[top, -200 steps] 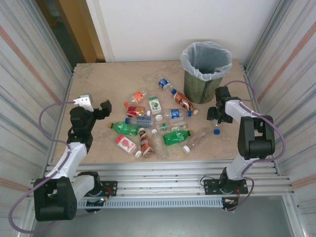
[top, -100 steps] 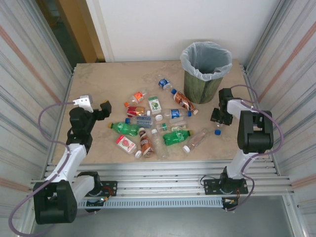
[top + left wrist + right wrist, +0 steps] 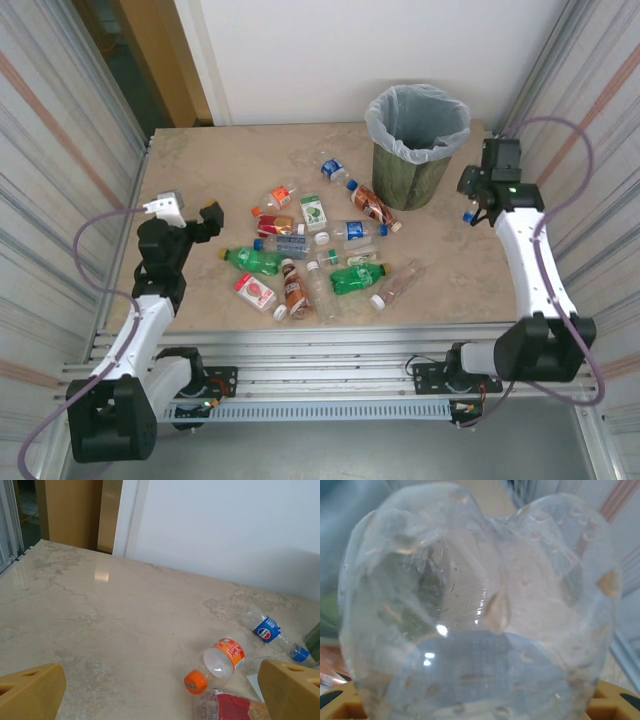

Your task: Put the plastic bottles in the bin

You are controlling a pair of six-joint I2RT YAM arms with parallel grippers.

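A: Right claw (image 3: 472, 203), state?
B: Clenched on a clear bottle (image 3: 480, 610). In the wrist view the crushed bottle sat right up against the lens. The yellow fingers (image 3: 615, 707) just peeked out at the bottom corners, either side of it.
A: Where over the counter (image 3: 200, 160)?
B: Near the right edge, just beside the bin (image 3: 405, 180), on its right. From above a blue cap (image 3: 468, 213) showed under the claw. It looked raised off the counter, not over the bin's opening.
A: Bin itself?
B: Dark green, with a clear liner (image 3: 385, 115) folded over the rim. It stood at the far edge toward the far right corner. Couldn't tell what was inside.
A: Left claw (image 3: 210, 218)?
B: Released, jaws wide apart. It was near the left edge, facing the far wall.
A: The other plastic bottles (image 3: 290, 241)?
B: Scattered over the middle of the counter, all lying down. A green bottle (image 3: 255, 261) was nearest the left claw, and a second green bottle (image 3: 357, 277) lay more toward the right. A brown bottle (image 3: 293, 290) lay between them by the near edge, and a blue-labelled bottle (image 3: 334, 171) was farthest back.
A: Left wrist view?
B: An orange-capped bottle (image 3: 220, 662) lay with its cap toward the camera. A red-labelled bottle (image 3: 227, 707) was against it or just beside it, couldn't tell which.
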